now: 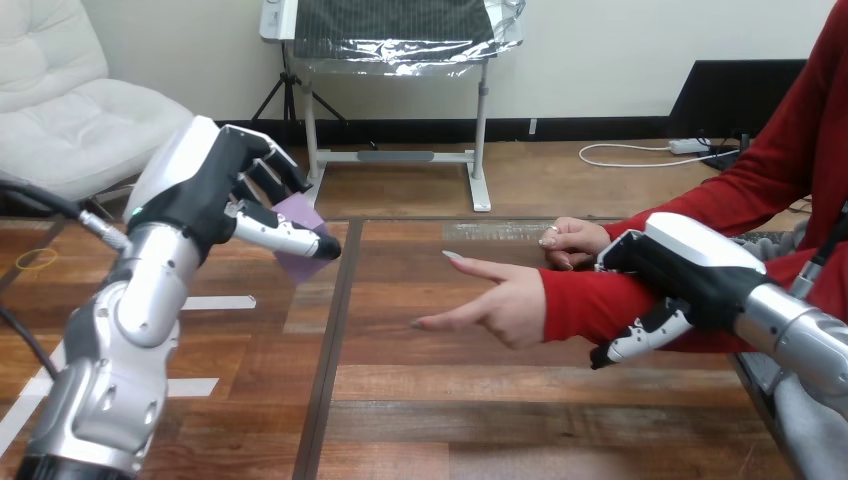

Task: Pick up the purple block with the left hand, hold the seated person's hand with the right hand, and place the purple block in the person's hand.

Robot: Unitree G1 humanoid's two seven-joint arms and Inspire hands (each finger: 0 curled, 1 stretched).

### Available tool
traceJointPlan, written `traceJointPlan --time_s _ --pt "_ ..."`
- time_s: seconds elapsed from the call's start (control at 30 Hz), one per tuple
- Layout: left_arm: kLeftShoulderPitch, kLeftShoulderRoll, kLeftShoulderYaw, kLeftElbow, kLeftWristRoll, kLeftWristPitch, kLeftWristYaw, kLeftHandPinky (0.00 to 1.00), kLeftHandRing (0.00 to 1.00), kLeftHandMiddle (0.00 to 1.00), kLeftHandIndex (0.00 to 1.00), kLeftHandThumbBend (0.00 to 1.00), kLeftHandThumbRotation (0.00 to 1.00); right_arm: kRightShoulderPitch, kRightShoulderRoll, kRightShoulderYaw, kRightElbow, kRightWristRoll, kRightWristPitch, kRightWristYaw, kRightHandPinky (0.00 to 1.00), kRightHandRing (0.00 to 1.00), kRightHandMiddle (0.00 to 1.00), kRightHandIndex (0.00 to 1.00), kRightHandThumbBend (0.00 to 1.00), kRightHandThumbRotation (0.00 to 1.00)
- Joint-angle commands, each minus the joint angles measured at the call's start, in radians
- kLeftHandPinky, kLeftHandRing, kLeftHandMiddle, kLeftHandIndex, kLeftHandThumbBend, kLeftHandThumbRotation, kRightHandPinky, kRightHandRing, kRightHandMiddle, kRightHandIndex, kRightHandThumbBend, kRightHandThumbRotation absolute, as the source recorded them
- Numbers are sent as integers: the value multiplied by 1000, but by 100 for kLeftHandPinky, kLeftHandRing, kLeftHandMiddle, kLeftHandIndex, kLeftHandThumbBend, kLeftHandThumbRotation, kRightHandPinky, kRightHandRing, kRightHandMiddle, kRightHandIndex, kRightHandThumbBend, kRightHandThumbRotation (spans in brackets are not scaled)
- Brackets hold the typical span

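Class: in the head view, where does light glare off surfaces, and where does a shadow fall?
Head view: glare streaks the table beyond the person's hand; bright highlights on the left hand, on its white shell; soft shadow under the person's hand.

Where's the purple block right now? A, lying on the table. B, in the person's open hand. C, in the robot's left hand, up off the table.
C: the purple block is pinched between the curled fingers and thumb of the left hand, raised off the table, apart from the person's hand.
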Motion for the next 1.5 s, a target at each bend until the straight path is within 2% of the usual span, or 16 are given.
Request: traceJointPlan --time_s 0.0,0.3,0.6,0.8,0.93,1.47 --pt "-100 -19 -6 14 12 -20 28 28 35 42 42 78 0 -34 49 -31 -60 43 -3 21 23 25 29 29 80 8" --pt "-125 -48 -15 44 2 -32 34 28 35 42 42 78 0 -39 71 -34 -94 33 9 22 21 23 28 29 81 10" --pt "-149 -90 -31 81 5 -52 62 26 34 41 42 79 0 -47 87 -30 -118 21 7 18 20 23 28 28 82 11" --pt "-166 -130 -35 107 -10 -62 72 25 32 39 42 78 0 -48 98 -30 -152 19 38 30 22 25 30 30 82 14" --pt "-177 -154 -40 122 -18 -62 69 25 32 39 42 77 0 -47 108 -32 -165 23 41 29 24 26 31 30 82 17" --pt "-211 -231 -65 206 -28 -103 100 30 35 41 43 79 0 -49 136 -35 -201 29 38 26 19 21 26 27 83 14"
